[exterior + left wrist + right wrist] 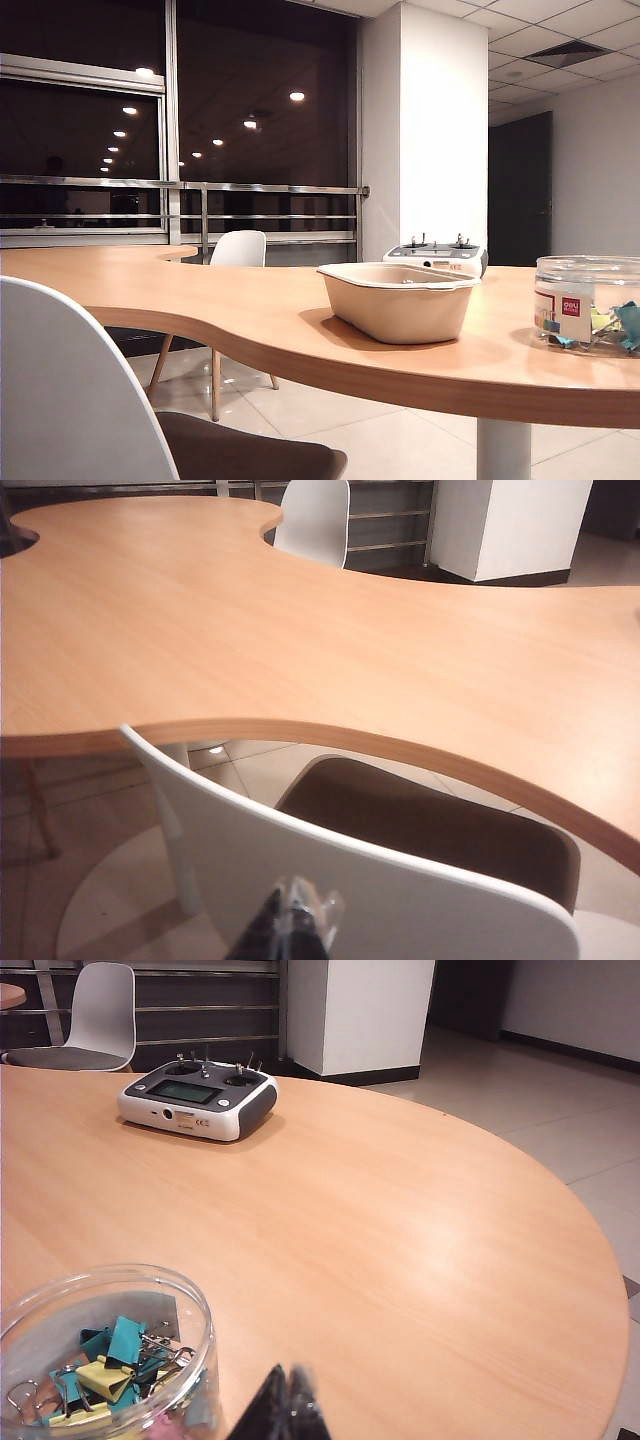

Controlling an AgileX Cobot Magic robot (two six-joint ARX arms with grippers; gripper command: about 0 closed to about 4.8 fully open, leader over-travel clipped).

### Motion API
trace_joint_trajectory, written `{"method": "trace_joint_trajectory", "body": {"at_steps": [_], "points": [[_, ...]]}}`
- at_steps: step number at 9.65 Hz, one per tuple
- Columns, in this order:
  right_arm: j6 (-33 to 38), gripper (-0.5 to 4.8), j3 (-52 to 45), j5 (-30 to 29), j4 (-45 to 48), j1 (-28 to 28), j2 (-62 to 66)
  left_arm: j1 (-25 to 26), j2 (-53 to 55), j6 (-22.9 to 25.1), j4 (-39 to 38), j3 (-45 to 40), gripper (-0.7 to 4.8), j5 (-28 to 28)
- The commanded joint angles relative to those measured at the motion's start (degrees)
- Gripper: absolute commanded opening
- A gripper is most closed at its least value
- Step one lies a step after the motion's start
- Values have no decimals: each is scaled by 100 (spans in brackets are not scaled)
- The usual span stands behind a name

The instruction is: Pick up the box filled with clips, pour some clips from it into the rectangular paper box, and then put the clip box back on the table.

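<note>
Light-wood bench (250, 310) in a night-dark office; beside the paper box (398, 300) stand the clip tub (588, 303) and grey controller (198, 1099). Left fingers (290, 930) and right fingers (283, 1410) pressed together, empty.

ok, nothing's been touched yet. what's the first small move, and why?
Probably open the right gripper and ease it toward the small clear round plastic tub of colourful clips. Its jaws look shut, the tub sits right beside it, and the beige pulp-paper tray looks empty. The left gripper hangs over a white chair, off the table.
</note>
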Motion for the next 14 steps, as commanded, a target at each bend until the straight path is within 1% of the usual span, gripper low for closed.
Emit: {"method": "trace_joint_trajectory", "body": {"at_steps": [1,4,5,6,7,8,9,10,11,12,13,14], "points": [[-17,-2,42,22,92,9,-9,4,-7,-76,83,2,-7,15],[-15,-2,68,20,118,9,-9,4,-7,-79,92,2,-7,15],[68,-2,210,22,122,9,-9,4,-7,-262,295,35,-7,13],[352,-2,1956,356,-986,4,595,4,210,-1196,-415,1589,-7,-17],[352,-2,2723,389,-1163,4,1368,4,778,-1228,-721,2284,-7,0],[354,-2,3346,369,-1169,7,2138,4,1526,-1209,-715,2874,-7,57],[352,-2,4354,83,-1296,4,3410,2,2752,-826,-717,3731,-7,894],[354,-2,4625,13,-1349,4,3740,2,2990,-780,-721,3906,-7,1069],[352,-2,5316,-155,-1526,7,4522,-57,3759,-782,-809,4542,-7,1268],[348,-2,6295,-470,-2048,-11,5665,-450,4780,-752,-1123,5580,-7,1279],[341,-2,6487,-610,-2238,-28,5888,-590,5001,-719,-1176,5794,-7,1320],[212,-2,7215,-1727,-3438,-81,7014,-1714,6019,-651,-1255,6564,-7,1517]]}}
